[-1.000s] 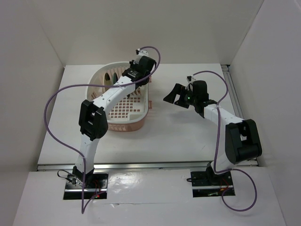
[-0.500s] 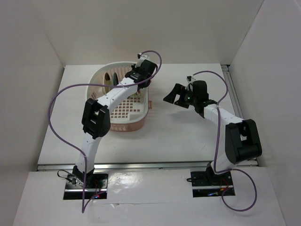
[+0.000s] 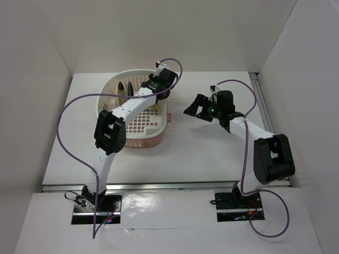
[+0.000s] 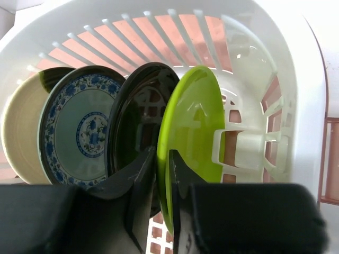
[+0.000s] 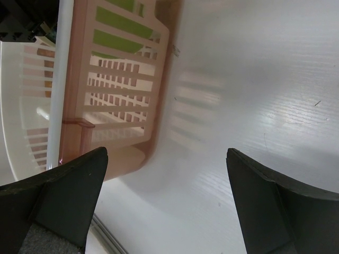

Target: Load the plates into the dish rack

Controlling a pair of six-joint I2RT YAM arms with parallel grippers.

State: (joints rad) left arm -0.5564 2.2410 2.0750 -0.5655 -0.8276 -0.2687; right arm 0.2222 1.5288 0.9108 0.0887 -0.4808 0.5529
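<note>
The left gripper [image 4: 162, 164] reaches down into the far end of the dish rack [image 4: 296, 106]. Its 2 fingers stand only a sliver apart, 1 on each side of the rim of the lime green plate [image 4: 193, 121]. Whether they pinch the rim or merely flank it cannot be told.

The lime green plate stands upright on edge in the dish rack, leaning slightly. It is the 4th in a row of 4 plates. Just beside it stands the glossy black plate [image 4: 137, 116], then the blue-green patterned plate [image 4: 79, 127], then the cream plate [image 4: 21, 137], which sits nearest the rack's curved end wall. All 4 face the same way, each overlapping the one behind.

The right gripper [image 5: 165, 159] hangs over the white bench [image 5: 254, 79] just off the dish rack's right side. Its fingers are spread as wide as they go and hold nothing.

The step in hand looks like the release of the last plate, so the task appears almost finished. The next move likely calls for the left gripper to spread wider and rise straight up out of the dish rack. It should avoid nudging the lime green plate or the black one beside it, since a knock could tip the row.
</note>
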